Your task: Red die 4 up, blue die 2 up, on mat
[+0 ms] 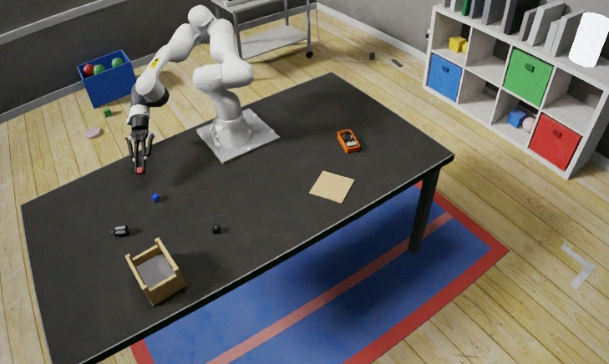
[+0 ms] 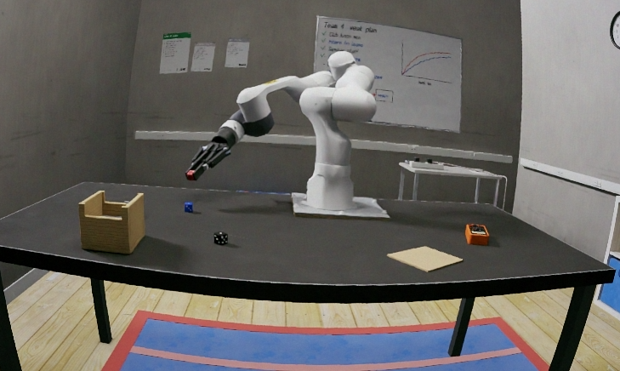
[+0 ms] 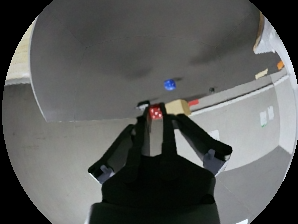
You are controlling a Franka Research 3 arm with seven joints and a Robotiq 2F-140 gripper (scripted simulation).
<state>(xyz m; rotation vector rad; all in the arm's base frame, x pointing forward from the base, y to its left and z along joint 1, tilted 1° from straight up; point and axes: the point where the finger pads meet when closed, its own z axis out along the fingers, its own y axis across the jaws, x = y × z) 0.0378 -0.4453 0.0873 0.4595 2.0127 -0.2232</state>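
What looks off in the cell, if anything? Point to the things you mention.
Nothing looks spilled or damaged. The gripper (image 1: 139, 168) (image 2: 193, 174) (image 3: 156, 110) is steeply tilted, with the red die (image 1: 139, 170) (image 2: 190, 174) (image 3: 156, 112) between its fingers, but that fits turning it. The blue die (image 1: 155, 197) (image 2: 188, 207) (image 3: 170, 84) sits off the tan mat (image 1: 332, 186) (image 2: 425, 258).
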